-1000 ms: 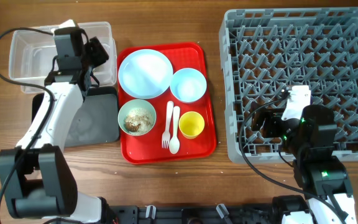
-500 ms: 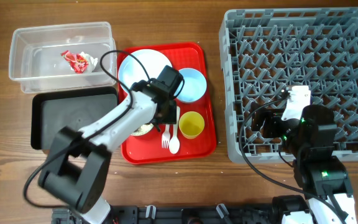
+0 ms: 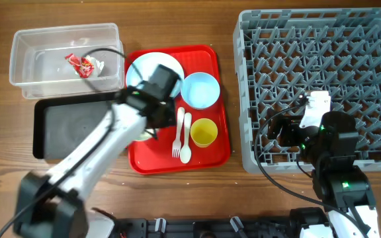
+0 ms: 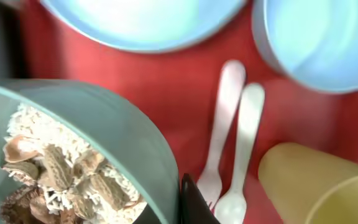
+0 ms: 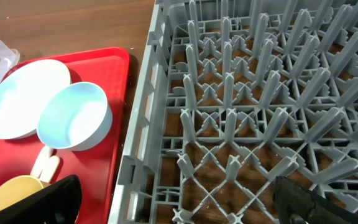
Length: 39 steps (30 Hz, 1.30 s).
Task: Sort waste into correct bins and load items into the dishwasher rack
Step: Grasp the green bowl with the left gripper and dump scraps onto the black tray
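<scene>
My left gripper (image 4: 178, 208) is shut on the right rim of the pale green bowl (image 4: 104, 124), one finger inside and one outside. The bowl holds rice-like grains and brown scraps (image 4: 55, 174). In the overhead view my left arm covers most of that bowl. Beside it on the red tray (image 3: 210, 66) lie the white fork (image 3: 177, 135) and spoon (image 3: 186, 142), the yellow cup (image 3: 204, 132), the pale blue bowl (image 3: 200, 89) and the plate (image 3: 147, 66). The red-and-white wrapper (image 3: 83, 65) lies in the clear tub (image 3: 25, 39). My right gripper (image 5: 179, 202) stands open over the grey rack's (image 3: 323, 53) front-left corner.
The black tray (image 3: 65, 132) sits in front of the clear tub, left of the red tray. The rack fills the right side of the table, its upright pegs just ahead of my right fingers (image 5: 48, 199).
My left arm swung from the clear tub over to the red tray and its jaws closed on the green bowl's rim. The right arm has not moved.
</scene>
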Tool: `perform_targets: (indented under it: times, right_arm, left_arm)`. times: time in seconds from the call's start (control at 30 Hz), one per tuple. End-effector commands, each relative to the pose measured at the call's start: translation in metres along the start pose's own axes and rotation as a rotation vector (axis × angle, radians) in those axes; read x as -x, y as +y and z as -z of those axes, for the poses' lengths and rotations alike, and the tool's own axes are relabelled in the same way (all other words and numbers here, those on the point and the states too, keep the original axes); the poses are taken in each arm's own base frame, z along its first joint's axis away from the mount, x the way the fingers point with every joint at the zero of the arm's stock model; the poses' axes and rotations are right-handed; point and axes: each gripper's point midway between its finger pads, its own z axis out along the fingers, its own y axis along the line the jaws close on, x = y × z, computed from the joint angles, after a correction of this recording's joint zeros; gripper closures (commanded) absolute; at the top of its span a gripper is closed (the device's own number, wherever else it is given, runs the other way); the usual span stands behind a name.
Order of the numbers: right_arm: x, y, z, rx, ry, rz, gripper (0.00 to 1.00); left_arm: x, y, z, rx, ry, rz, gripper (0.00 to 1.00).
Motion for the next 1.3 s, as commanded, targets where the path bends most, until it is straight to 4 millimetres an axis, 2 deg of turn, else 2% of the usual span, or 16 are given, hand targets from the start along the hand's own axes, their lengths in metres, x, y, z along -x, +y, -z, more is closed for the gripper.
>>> perform_targets:
  times: [0.0, 0.13, 0.2, 0.27, 0.4, 0.43, 0.47, 0.57, 0.63, 0.77, 1.1, 1.17, 1.27]
  right_arm:
    - [0.011, 0.003, 0.004, 0.016, -0.026, -0.011, 0.00]
    - [0.011, 0.003, 0.004, 0.016, -0.026, -0.010, 0.00]
    - [0.011, 0.003, 0.004, 0.016, -0.026, -0.010, 0.00]
    - [0.011, 0.003, 0.004, 0.016, -0.026, -0.010, 0.00]
    - [0.011, 0.003, 0.004, 0.016, -0.026, -0.010, 0.00]
    - [0.011, 0.003, 0.004, 0.016, -0.026, -0.010, 0.00]
    - [0.011, 0.003, 0.004, 0.016, -0.026, -0.010, 0.00]
    - [0.011, 0.003, 0.004, 0.016, -0.026, -0.011, 0.00]
    - [0.011, 0.003, 0.004, 0.016, -0.025, -0.011, 0.00]
    - [0.010, 0.003, 0.004, 0.016, -0.024, -0.011, 0.00]
    - [0.010, 0.003, 0.004, 0.016, -0.023, -0.010, 0.00]
    - [0.010, 0.003, 0.004, 0.016, -0.023, -0.011, 0.00]
    - [0.010, 0.003, 0.004, 0.015, -0.024, -0.010, 0.00]
  left_arm:
    - [0.026, 0.026, 0.038, -0.140, -0.058, 0.055, 0.96]
    - [0.040, 0.054, 0.051, -0.489, -0.028, 0.083, 0.96]
    - [0.044, 0.076, 0.056, -0.685, -0.054, 0.140, 0.96]
    - [0.043, 0.100, 0.051, -0.776, -0.067, 0.229, 0.96]
    - [0.043, 0.132, 0.040, -1.015, -0.089, 0.421, 0.96]
    - [0.045, 0.136, 0.038, -1.057, -0.084, 0.463, 0.96]
    - [0.050, 0.139, 0.043, -1.197, -0.081, 0.559, 0.96]
    - [0.055, 0.144, 0.050, -1.334, -0.064, 0.676, 0.96]
    - [0.056, 0.144, 0.052, -1.353, -0.006, 0.759, 0.96]
    - [0.061, 0.146, 0.063, -1.425, -0.020, 0.791, 0.96]
    - [0.061, 0.152, 0.064, -1.428, 0.000, 0.847, 0.96]
    - [0.060, 0.149, 0.064, -1.413, -0.024, 0.801, 0.96]
    - [0.052, 0.131, 0.055, -1.222, -0.009, 0.636, 0.96]
